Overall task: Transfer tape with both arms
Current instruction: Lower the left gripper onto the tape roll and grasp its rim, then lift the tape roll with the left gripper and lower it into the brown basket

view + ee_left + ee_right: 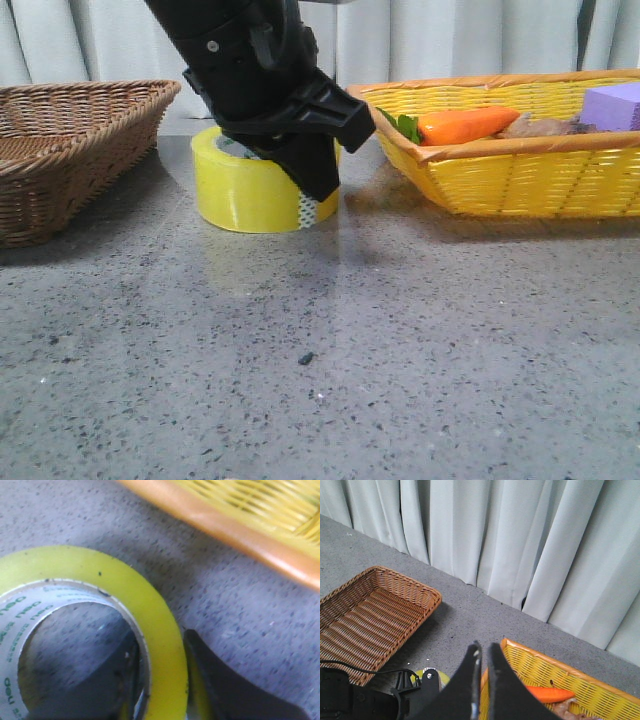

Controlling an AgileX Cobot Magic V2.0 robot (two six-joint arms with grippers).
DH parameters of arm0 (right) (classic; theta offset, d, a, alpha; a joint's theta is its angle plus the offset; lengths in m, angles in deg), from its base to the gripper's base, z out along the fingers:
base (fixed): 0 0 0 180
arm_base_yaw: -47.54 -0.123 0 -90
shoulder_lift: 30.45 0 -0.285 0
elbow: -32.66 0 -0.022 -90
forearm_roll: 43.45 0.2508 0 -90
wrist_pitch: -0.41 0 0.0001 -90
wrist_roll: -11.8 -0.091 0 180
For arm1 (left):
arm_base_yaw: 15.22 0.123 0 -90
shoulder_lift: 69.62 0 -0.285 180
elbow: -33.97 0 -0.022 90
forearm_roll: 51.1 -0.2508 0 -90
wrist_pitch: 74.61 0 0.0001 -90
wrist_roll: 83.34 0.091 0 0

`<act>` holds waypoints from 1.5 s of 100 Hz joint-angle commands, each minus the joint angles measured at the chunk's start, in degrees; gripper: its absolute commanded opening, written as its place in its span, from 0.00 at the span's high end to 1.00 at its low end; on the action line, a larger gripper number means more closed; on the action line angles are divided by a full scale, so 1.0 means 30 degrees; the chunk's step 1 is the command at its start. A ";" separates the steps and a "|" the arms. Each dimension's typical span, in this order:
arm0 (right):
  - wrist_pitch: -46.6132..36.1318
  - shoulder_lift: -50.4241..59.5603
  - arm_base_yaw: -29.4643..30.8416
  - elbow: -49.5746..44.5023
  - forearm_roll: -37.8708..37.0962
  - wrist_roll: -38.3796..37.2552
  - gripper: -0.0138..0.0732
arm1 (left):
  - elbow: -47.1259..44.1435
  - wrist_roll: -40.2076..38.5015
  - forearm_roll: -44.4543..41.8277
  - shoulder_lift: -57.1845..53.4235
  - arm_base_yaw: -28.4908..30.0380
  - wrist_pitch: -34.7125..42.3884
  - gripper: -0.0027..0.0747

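The yellow tape stands flat on the grey table between two baskets, its dotted white label facing front. My left gripper comes down over its right side. In the left wrist view the tape shows its white core with green print, and the left gripper has one finger inside the core and the other against the outer wall, shut on the wall. My right gripper is shut and empty, high above the table. A sliver of the tape shows below it.
A brown wicker basket stands at the left. A yellow basket at the right holds an orange carrot and a purple block. Its orange rim runs close to the tape. White curtains hang behind.
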 commanded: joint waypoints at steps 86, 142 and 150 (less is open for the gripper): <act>0.0176 0.0529 0.0058 0.0377 -0.0455 0.0084 0.93 | 0.1169 -0.0155 -0.1640 -0.7692 0.8127 -0.3230 0.99; 0.0146 0.0529 0.0058 0.0377 -0.0455 0.0084 0.93 | -0.6297 -0.0155 -0.0173 -0.7692 0.8948 0.3634 0.79; 0.0146 0.0529 0.0058 0.0365 -0.0455 0.0084 0.93 | -0.6297 -0.0155 -0.0125 -0.7692 0.8948 0.3883 0.60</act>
